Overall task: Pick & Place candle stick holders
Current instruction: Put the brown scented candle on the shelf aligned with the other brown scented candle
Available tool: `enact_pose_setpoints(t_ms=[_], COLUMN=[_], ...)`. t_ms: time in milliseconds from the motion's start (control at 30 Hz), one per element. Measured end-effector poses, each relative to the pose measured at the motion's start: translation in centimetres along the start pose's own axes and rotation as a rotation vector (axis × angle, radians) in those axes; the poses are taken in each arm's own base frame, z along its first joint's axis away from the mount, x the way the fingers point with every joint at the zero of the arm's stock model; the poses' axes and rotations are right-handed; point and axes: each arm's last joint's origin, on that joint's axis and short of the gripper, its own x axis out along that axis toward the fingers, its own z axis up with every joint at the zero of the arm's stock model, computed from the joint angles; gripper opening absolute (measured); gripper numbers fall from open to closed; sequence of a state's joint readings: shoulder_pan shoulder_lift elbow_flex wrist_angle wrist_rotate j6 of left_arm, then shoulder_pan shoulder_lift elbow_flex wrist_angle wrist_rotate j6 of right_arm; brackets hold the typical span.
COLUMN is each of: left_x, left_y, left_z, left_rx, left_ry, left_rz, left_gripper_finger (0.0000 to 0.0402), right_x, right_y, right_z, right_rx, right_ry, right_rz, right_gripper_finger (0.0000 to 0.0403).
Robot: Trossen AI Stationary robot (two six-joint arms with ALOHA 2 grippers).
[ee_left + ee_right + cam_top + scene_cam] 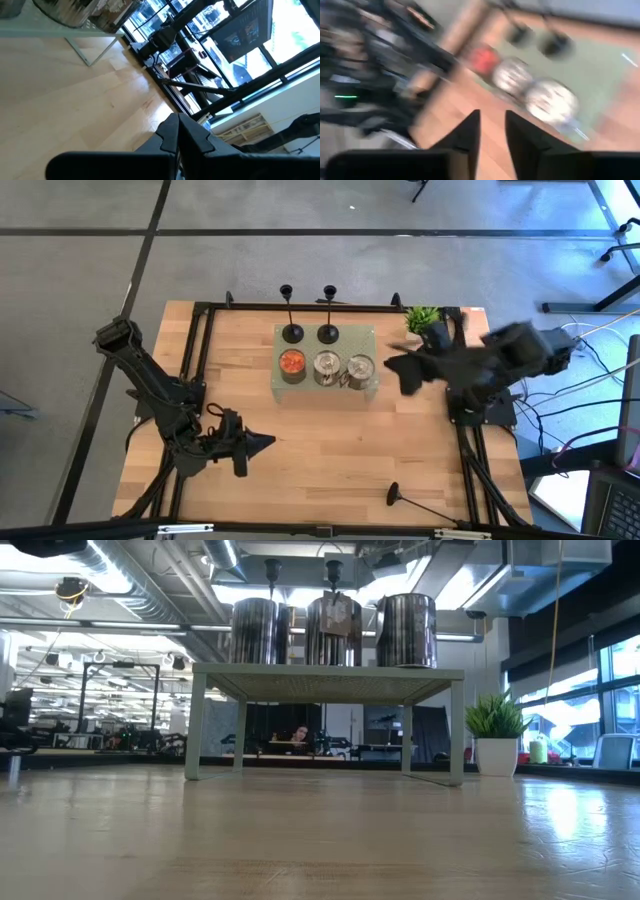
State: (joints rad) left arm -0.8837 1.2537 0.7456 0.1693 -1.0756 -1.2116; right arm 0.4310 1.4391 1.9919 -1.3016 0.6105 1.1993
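Observation:
Two black candle stick holders [291,332] [328,332] stand upright on their round bases at the back of a pale green raised stand [372,340]. A third holder [395,496] lies on the table near the front edge, right of the middle, its thin stem running toward the right. My right gripper [405,370] hangs in the air just right of the stand, blurred; the right wrist view shows its fingers [492,127] a narrow gap apart with nothing between them. My left gripper [262,442] is shut and empty at the front left.
Three short tins, one orange [291,363] and two silver [327,366] [360,367], stand along the stand's front part. A small potted plant [423,317] is at the back right. A black frame [200,315] borders the table. Bare wood lies between the stand and the front edge.

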Motion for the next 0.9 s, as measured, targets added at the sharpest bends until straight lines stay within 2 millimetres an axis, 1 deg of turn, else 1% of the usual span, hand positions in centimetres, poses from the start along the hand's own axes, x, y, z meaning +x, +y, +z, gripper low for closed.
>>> enact_pose_setpoints(t_ms=[67, 133, 200, 333, 500, 567, 733, 800, 900], left_x=[0.0, 0.0, 0.0, 0.1, 0.2, 0.2, -0.2, -0.4, -0.6], left_y=[0.0, 0.0, 0.0, 0.1, 0.0, -0.1, -0.3, -0.4, -0.4], left_z=[0.0, 0.0, 0.0, 0.1, 0.1, 0.2, 0.0, -0.1, -0.1], left_rx=[0.003, 0.004, 0.005, 0.007, -0.001, -0.011, -0.021, -0.026, -0.025], left_ry=[-0.006, -0.007, -0.007, -0.010, -0.014, -0.016, -0.014, -0.022, -0.034], left_rz=[0.002, 0.002, 0.003, 0.007, 0.006, 0.001, -0.013, -0.016, -0.013], left_gripper_finger=[0.0002, 0.0002, 0.0002, 0.0002, 0.0002, 0.0002, 0.0002, 0.0002, 0.0002], right_x=[1.0, 2.2, 3.3, 6.6, 11.4, 12.7, 14.2, 14.3, 14.3], right_y=[-1.4, -2.1, -2.2, -2.7, -3.3, -3.6, -4.2, -4.4, -4.5], right_z=[0.4, 0.9, 1.4, 2.1, 2.1, 2.0, 2.1, 2.3, 2.5], right_rx=[0.043, 0.065, 0.062, 0.051, 0.006, -0.008, -0.007, -0.005, -0.012], right_ry=[0.108, 0.179, 0.220, 0.299, 0.458, 0.483, 0.510, 0.521, 0.515], right_rz=[-0.108, -0.166, -0.187, -0.258, -0.360, -0.403, -0.462, -0.459, -0.461], right_gripper_finger=[0.0073, 0.0063, 0.0060, 0.0059, 0.0059, 0.0059, 0.0059, 0.0064, 0.0082])
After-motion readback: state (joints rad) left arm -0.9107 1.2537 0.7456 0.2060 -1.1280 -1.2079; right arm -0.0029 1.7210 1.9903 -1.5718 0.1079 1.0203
